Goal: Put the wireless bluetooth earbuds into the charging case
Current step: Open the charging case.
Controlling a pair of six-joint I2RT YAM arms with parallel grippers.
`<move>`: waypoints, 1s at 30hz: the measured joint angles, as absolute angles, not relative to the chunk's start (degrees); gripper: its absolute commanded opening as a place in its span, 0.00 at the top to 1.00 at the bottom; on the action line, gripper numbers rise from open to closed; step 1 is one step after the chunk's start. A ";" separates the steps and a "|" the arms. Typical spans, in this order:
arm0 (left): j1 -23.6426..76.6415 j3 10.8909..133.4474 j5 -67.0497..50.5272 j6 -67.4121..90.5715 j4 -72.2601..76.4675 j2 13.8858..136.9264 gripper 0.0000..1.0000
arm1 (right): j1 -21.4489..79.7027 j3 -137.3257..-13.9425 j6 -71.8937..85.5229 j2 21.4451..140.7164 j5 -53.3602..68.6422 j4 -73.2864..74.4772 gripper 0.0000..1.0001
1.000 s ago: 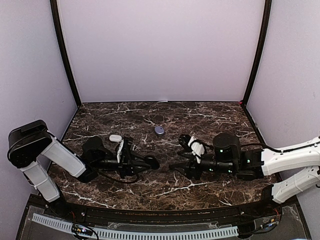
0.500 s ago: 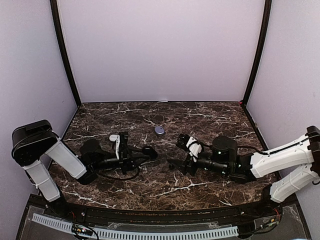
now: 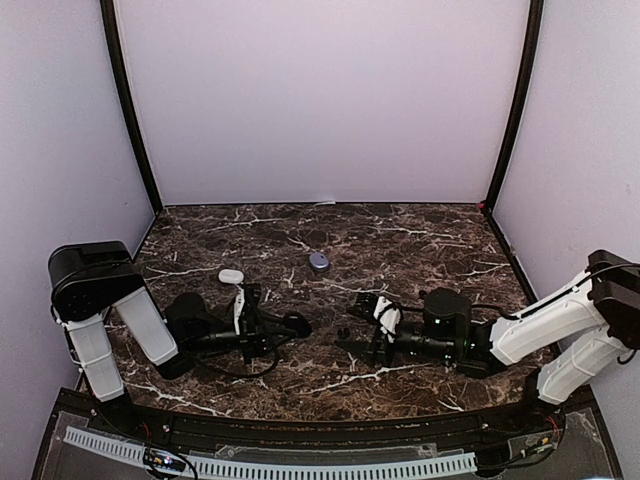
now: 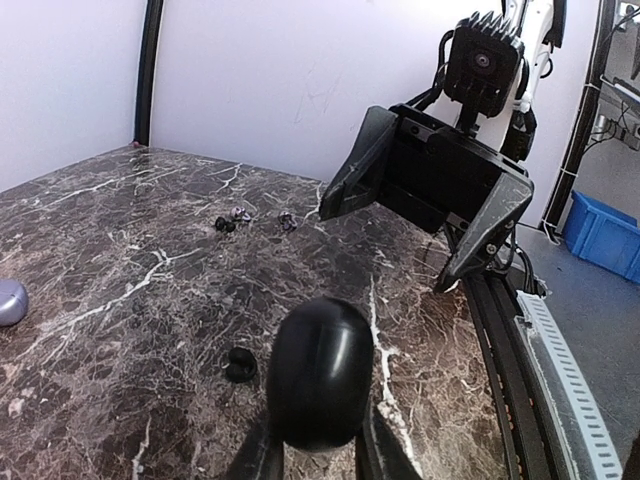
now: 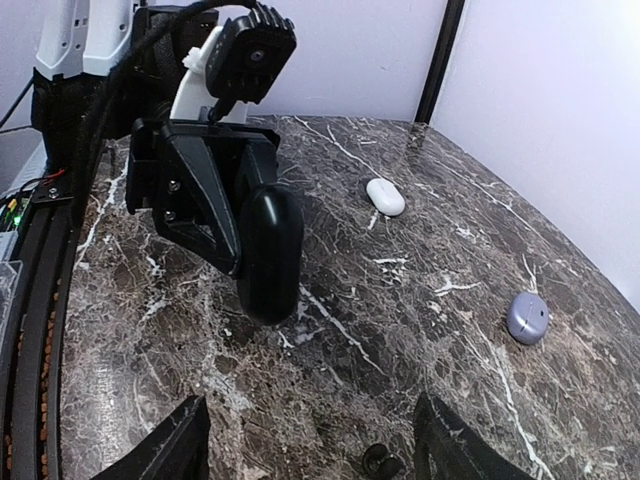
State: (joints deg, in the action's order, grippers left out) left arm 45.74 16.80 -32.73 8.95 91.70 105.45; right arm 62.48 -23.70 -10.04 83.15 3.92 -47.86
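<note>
- While the left claw (image 3: 292, 326) lies low over the worktop (image 3: 400, 235), it is clenched on a black charging case (image 4: 320, 370). The case is a smooth, glossy, pebble-shaped shell pinched on edge between the two fingers.
- Just beside that case lies a black earbud (image 4: 240, 365), a tiny, shiny, rounded bean. It rests on the worktop, touching neither the case nor either claw.
- Facing the left claw across this bud is the right claw (image 5: 312, 440). Its matte black, angular, wedge-like fingers are spread wide and grasp nothing.
- Three more earbuds (image 4: 240, 213) lie in a loose cluster farther off in the left wrist view, well apart from both claws. One looks black and the other two look purplish, but they are too small to make out their shape.
- A white case (image 5: 385, 196) lies flat beyond the left arm, a smooth elongated oval with a soft sheen.
- A purple case (image 5: 527, 317) sits near the middle of the worktop towards the back. It is rounder and button-like, in a pale lavender plastic.
- Polished and faintly reflective, the worktop is dark brown marble-patterned stone with thin white veins running through it.
- Plain, matte, pale lilac walls (image 3: 320, 100) close in the space, with black strips at the corners.
</note>
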 measured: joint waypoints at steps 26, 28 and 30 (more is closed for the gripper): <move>45.93 19.46 -42.57 9.67 92.14 108.09 0.81 | 61.69 -32.75 -9.30 92.31 16.95 -42.83 0.33; 46.09 19.49 -42.83 9.65 92.14 108.09 0.81 | 61.65 -33.15 -8.60 93.08 17.06 -42.52 0.34; 46.19 19.57 -43.05 9.56 92.14 108.09 0.81 | 61.52 -33.69 -7.95 93.82 17.26 -42.11 0.34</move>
State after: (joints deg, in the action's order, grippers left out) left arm 46.19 19.57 -43.05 9.56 92.14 108.09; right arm 61.52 -33.69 -7.94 93.82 17.26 -42.11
